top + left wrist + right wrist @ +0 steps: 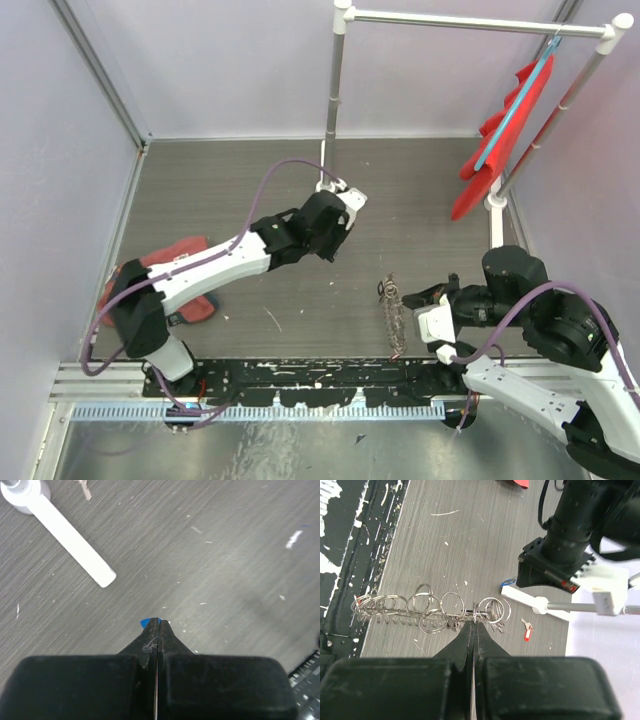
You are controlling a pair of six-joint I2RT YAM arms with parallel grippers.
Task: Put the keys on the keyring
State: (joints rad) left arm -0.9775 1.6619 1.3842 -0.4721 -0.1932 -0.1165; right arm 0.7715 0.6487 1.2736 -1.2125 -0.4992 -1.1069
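Slippage is the chief hazard. The right gripper point(474, 624) is closed on the keyring point(430, 609), pinching one thin wire loop near the end of its row of silver loops; the rest of the ring stretches toward the black rail point(350, 540) at the table's near edge. So narrow a bite on round wire could, in my judgement, let the ring twist or drop once it is lifted or pushed against.

Left gripper point(154, 624) has its jaws pressed together near the white rack foot point(70, 532), well apart from the keyring. A sliver of blue point(148, 623) shows at its tips, probably a blue key's tag; I cannot tell whether it is pinched or merely lying on the table point(225, 555) beneath. If the hold is only on the tag's edge, the key may pivot or fall on the way across.

Red-tagged key point(527, 631) lies loose on the table near the rack foot; no key appears threaded on the ring. Threading needs a key's small hole to meet a wire end, and both parts are tiny and shiny; a slight misalignment would likely shove the ring out of the right jaws. The left arm point(220, 265), working close to the rack foot, could also knock it.
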